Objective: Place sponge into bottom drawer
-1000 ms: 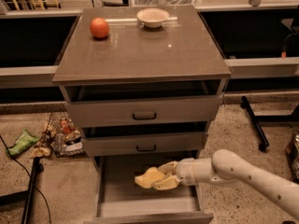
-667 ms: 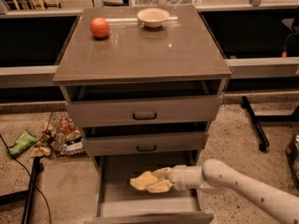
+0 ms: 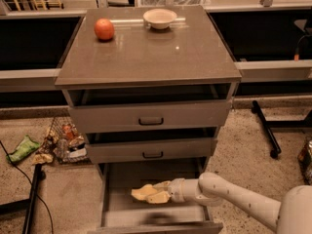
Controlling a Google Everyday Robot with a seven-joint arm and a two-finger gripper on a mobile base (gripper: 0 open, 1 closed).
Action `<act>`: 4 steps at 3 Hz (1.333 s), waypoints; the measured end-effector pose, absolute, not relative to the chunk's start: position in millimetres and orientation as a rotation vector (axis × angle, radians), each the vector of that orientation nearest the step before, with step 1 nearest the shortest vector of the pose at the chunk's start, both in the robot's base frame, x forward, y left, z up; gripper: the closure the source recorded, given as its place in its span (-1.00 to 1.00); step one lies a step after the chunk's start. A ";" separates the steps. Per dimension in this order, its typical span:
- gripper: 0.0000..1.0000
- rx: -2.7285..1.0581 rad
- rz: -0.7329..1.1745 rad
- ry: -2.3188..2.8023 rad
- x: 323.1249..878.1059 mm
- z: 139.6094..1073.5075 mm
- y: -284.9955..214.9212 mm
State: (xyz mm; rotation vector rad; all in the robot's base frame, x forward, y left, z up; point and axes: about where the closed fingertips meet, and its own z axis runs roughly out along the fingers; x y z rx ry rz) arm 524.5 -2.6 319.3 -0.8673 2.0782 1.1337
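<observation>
Pale-yellow, wavy-edged foam sponge [image 3: 142, 193] is clamped in my gripper [image 3: 157, 195], hanging over the wide grey tray of the bottom drawer [image 3: 130, 175] directly beneath. I should lower close to its floor before letting go, clear of the front wall.

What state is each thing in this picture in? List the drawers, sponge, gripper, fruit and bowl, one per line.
bottom drawer: pulled open.
middle drawer: not pulled out.
top drawer: not pulled out.
sponge: held in the gripper, over the bottom drawer.
gripper: shut on the sponge, reaching over the bottom drawer.
orange fruit: resting on the cabinet top.
bowl: upright on the cabinet top.
</observation>
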 end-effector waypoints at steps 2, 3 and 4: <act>1.00 -0.831 1.168 2.133 531.4 283.3 4.3; 1.00 -0.784 1.129 2.158 540.6 265.7 4.5; 1.00 -0.733 1.062 2.194 556.7 236.8 2.5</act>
